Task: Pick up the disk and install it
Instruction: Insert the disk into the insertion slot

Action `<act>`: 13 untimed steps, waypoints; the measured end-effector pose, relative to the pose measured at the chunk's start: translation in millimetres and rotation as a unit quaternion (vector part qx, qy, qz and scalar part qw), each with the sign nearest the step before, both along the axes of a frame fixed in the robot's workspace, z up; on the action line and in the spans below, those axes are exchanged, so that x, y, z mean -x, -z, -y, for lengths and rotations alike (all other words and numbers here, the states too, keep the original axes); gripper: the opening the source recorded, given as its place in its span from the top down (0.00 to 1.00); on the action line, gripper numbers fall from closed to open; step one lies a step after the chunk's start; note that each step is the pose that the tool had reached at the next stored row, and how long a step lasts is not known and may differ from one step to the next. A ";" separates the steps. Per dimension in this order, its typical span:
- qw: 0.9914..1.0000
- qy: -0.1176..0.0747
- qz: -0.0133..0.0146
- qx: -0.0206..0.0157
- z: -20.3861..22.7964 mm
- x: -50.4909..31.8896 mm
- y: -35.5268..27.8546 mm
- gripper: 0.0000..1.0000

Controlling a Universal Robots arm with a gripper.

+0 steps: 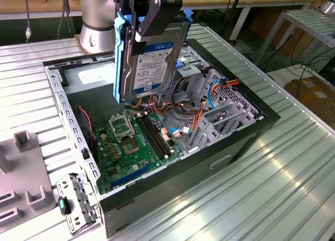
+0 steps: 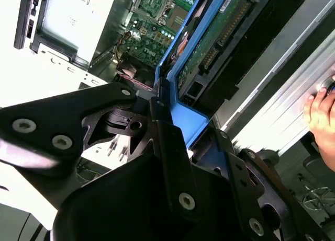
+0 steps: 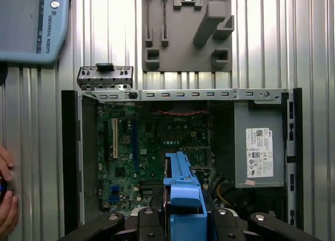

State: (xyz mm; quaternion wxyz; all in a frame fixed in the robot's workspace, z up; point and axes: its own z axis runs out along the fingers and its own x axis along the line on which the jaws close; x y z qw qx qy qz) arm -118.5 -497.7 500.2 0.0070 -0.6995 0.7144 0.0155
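The disk (image 1: 154, 63), a silver hard drive with a white and dark blue label and blue side rails, hangs on edge above the open computer case (image 1: 246, 141). My gripper (image 1: 149, 21) is shut on its upper end, black fingers pressing both faces. Below it lie the motherboard (image 1: 141, 141) and, toward the exterior view's right, the metal drive bays (image 1: 209, 100) with loose cables. In the second wrist view the disk's green circuit board (image 2: 220, 32) and blue rail (image 2: 180, 100) run out from the gripper (image 2: 162, 141). In the first wrist view the disk's blue rail (image 3: 183, 183) sits between the fingers over the case (image 3: 183, 94).
A grey fixture plate (image 1: 21, 178) and a small metal bracket (image 1: 78, 199) lie on the ribbed table at the exterior view's left of the case. The grey power supply (image 3: 259, 152) fills one case corner. A person's hand (image 2: 320, 113) rests on the table beside the case. The arm's base (image 1: 97, 21) stands behind the case.
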 end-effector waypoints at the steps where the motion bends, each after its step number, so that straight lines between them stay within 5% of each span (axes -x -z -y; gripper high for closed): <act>1: 1.000 0.000 0.000 0.000 0.1 0.0 0.0 0.63; 7: 1.000 0.000 0.000 0.000 1.0 0.0 0.0 0.63; 13: 1.000 0.000 0.000 0.000 10.3 -1.9 0.9 0.63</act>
